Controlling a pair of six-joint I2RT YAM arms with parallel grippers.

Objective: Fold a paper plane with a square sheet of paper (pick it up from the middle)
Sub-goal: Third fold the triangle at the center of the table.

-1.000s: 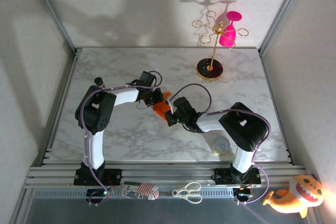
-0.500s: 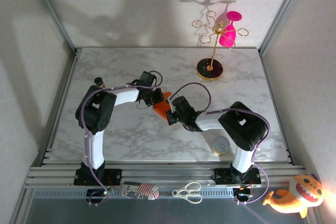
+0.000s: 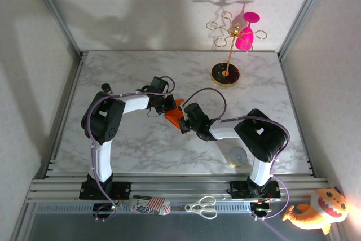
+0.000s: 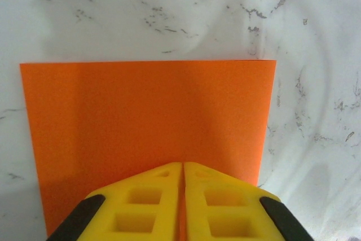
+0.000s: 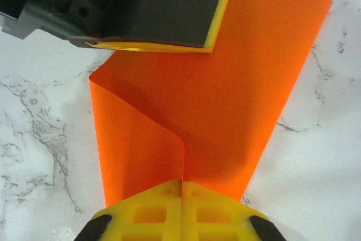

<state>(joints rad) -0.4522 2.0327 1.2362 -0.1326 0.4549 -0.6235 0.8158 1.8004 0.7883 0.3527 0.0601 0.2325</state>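
The square sheet of paper (image 3: pixel 174 115) is bright orange and sits between my two grippers, mid-table. My left gripper (image 3: pixel 168 108) is shut on one edge of it. In the left wrist view the sheet (image 4: pixel 146 117) spreads out flat beyond the closed yellow fingertips of the left gripper (image 4: pixel 184 165). My right gripper (image 3: pixel 184 122) is shut on the opposite side. In the right wrist view the paper (image 5: pixel 237 94) curls up into a raised fold that runs into the closed right gripper (image 5: pixel 181 183). The left gripper's black-and-yellow finger (image 5: pixel 169 4) sits at the sheet's far edge.
A gold stand (image 3: pixel 226 74) on a black round base holds a pink glass (image 3: pixel 246 33) at the back right. A silver-topped can stands by the right arm's base. Scissors (image 3: pixel 202 207), a striped packet (image 3: pixel 150 205) and an orange plush toy (image 3: pixel 316 211) lie off the table's front edge.
The right gripper has crept a little down and left toward the left gripper, bunching the paper between them. The left arm has barely moved.
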